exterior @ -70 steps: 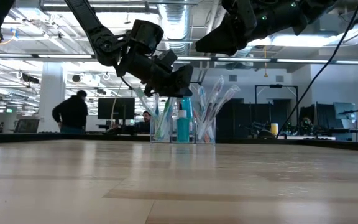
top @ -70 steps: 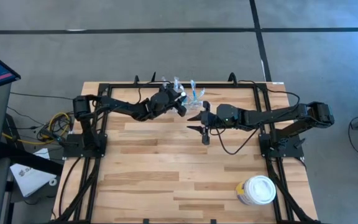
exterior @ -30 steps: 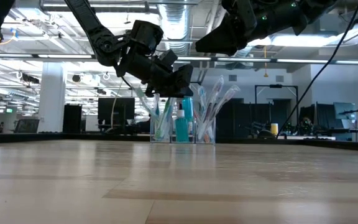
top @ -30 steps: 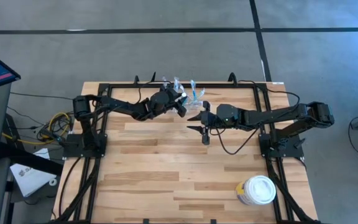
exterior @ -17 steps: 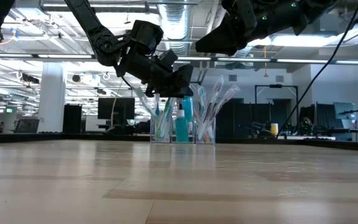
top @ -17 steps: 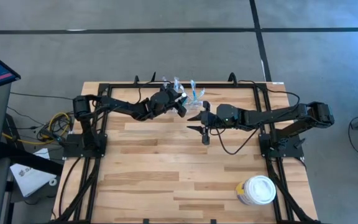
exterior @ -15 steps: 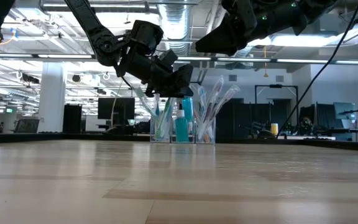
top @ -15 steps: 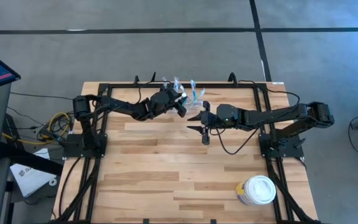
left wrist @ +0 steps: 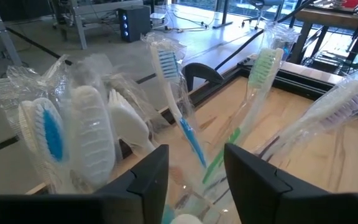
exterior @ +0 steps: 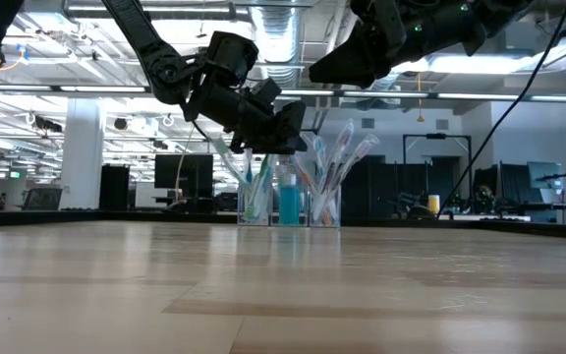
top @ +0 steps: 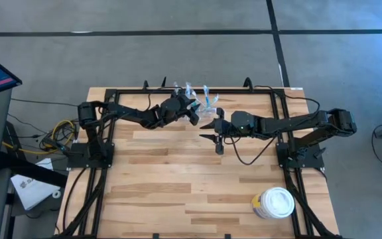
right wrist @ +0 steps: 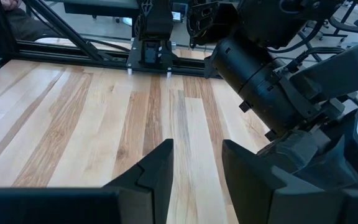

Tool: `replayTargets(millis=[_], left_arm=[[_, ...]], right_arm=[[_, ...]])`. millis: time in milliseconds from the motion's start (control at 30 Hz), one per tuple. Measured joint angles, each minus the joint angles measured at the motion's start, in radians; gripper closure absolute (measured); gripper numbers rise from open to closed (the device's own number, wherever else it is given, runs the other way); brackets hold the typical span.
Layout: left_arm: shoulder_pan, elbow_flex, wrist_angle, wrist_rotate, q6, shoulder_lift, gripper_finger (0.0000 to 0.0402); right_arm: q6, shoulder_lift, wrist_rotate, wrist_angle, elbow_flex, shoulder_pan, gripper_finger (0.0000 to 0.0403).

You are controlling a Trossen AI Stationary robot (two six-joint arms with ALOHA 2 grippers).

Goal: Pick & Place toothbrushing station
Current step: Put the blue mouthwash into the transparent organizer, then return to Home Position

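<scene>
Nearest, at the lower right of the high view, a round white-lidded tub (top: 274, 203) stands on the pale wooden slatted table (top: 178, 179); what it holds is hidden. Mid-table, right of centre, the right gripper (top: 214, 133) hangs with its fingers (right wrist: 151, 171) partly open — nothing between them. Farther back, at the upper centre by the far edge, sits the clear plastic toothbrushing station (exterior: 288, 187), upright, crowded with wrapped toothbrushes (left wrist: 179, 106) — blue, green and white — and a teal tube (exterior: 288, 195) in the middle. The left gripper (top: 192, 113) hovers just above its middle, fingers (left wrist: 148, 177) parted above the teal tube, clamping nothing that I can see.
</scene>
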Motion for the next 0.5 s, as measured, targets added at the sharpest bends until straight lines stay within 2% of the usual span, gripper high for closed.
replayTargets(millis=[233,500], left_arm=[[0.000,0.000,0.000,0.000,0.000,0.000,0.0222],[0.000,0.000,0.000,0.000,0.000,0.000,0.0216]], right_arm=[[0.000,0.000,0.000,0.000,0.000,0.000,0.0276],[0.000,0.000,0.000,0.000,0.000,0.000,0.0276]])
